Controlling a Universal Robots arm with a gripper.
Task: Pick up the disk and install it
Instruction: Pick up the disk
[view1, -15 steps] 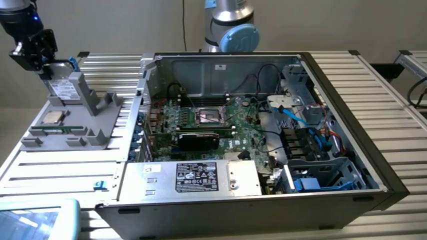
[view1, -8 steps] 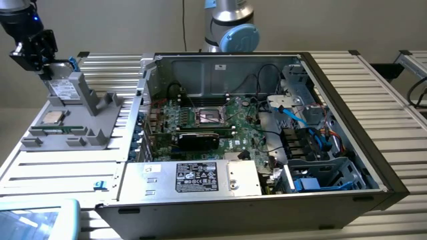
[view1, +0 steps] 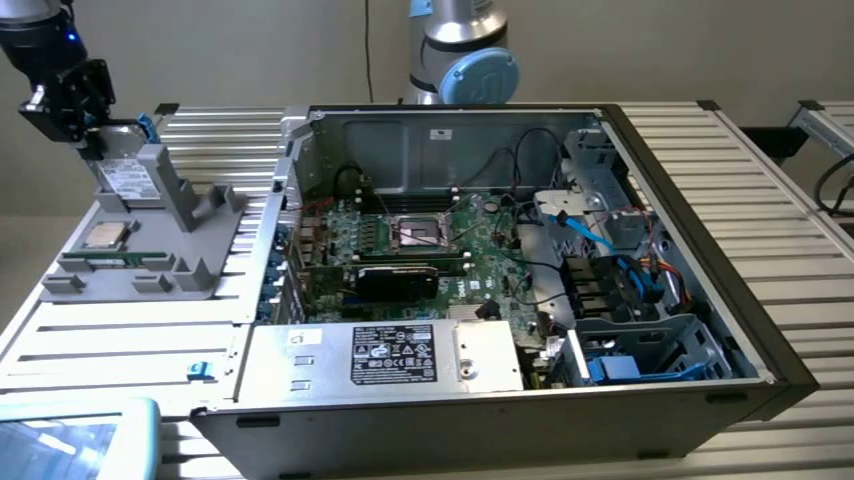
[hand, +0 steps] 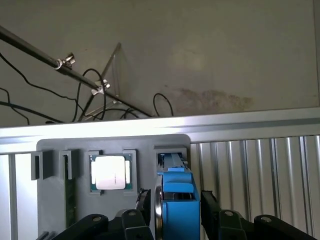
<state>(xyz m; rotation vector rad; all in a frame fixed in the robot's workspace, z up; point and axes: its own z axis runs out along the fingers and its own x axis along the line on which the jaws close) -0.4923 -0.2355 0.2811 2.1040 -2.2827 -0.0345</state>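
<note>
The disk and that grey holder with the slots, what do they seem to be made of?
The disk: silver-grey body with a dull sheen, likely bare metal. Its bright blue frame looks like moulded plastic, smooth and slightly glossy. The grey holder: even matt grey with blocky slots and fins, probably plastic, though painted metal cannot be ruled out from its look.

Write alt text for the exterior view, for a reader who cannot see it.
A robot gripper is at the top edge of the blue-framed disk, which stands on edge in a grey holder at the exterior view's left. Beside it lies an open computer case, its circuit board exposed.
</note>
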